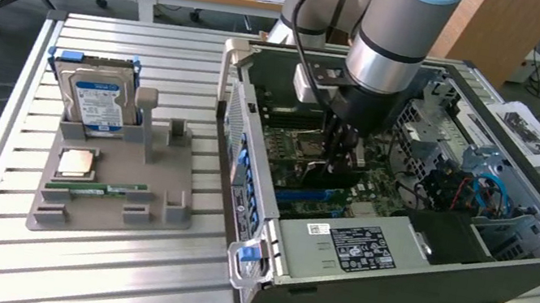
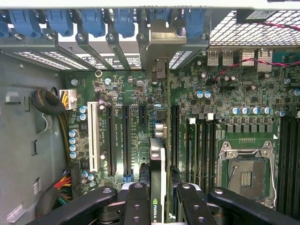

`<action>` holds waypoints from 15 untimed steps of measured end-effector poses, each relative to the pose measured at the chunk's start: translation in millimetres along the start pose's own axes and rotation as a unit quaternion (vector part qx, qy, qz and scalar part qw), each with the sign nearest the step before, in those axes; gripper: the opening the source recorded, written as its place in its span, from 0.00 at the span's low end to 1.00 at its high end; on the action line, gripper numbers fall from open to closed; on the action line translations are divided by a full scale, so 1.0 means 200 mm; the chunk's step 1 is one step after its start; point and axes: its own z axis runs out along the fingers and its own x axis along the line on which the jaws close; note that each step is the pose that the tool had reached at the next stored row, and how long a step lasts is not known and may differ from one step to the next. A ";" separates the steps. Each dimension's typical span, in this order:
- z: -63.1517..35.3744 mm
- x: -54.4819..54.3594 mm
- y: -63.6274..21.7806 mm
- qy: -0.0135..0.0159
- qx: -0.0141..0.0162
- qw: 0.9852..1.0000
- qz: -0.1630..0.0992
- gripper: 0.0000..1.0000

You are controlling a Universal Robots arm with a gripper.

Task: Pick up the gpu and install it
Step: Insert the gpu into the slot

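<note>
Gpu (seen edge-on) sits clamped in the gripper over the motherboard.

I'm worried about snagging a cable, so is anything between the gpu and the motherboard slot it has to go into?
Nothing visible does. The gripper holds the gpu edge-on over the motherboard; the long slots beside it are bare, and the cable bundle lies off to the side. The slot beneath the card is hidden.
</note>
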 end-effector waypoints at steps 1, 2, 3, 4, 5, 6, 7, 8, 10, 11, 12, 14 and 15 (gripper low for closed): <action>0.001 0.00 0.003 0.000 0.000 1.000 0.000 0.27; 0.001 0.00 0.006 0.000 0.000 1.000 0.000 0.27; 0.001 0.00 0.007 0.000 0.000 1.000 0.000 0.27; 0.001 0.00 0.007 0.000 0.000 1.000 0.000 0.27; 0.001 0.00 0.007 0.000 0.000 1.000 0.000 0.27; 0.001 0.00 0.007 0.000 0.000 1.000 0.000 0.27; 0.001 0.00 0.007 0.000 0.000 1.000 0.000 0.27; 0.003 0.00 0.008 0.000 0.000 1.000 0.000 0.27; 0.008 0.00 0.009 0.000 0.000 1.000 0.000 0.27; 0.008 0.00 0.009 0.000 0.000 1.000 0.000 0.27; 0.008 0.00 0.009 0.000 0.000 1.000 0.000 0.27; 0.009 0.00 0.009 0.000 0.000 1.000 0.000 0.27; 0.009 0.00 0.009 0.000 0.000 1.000 0.000 0.27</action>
